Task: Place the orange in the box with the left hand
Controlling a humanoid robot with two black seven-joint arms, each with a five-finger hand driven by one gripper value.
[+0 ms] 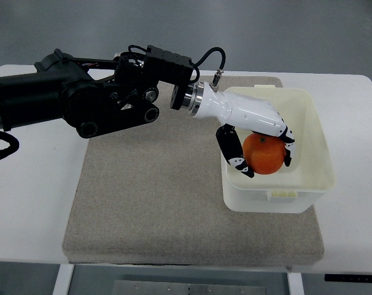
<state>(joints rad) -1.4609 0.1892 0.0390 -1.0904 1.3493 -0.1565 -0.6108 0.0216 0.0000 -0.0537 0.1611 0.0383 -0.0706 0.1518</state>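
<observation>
Grey mat (149, 209) sat nearest; bright, round orange (263, 154) was gripped by the left hand (253, 132) inside the box (309, 178), its underside hidden.

A white table (358, 160) carries everything. A grey mat (155, 203) lies flat on it and covers most of the middle. A white box (315, 160) stands on the right part of the mat, near its right edge.
</observation>
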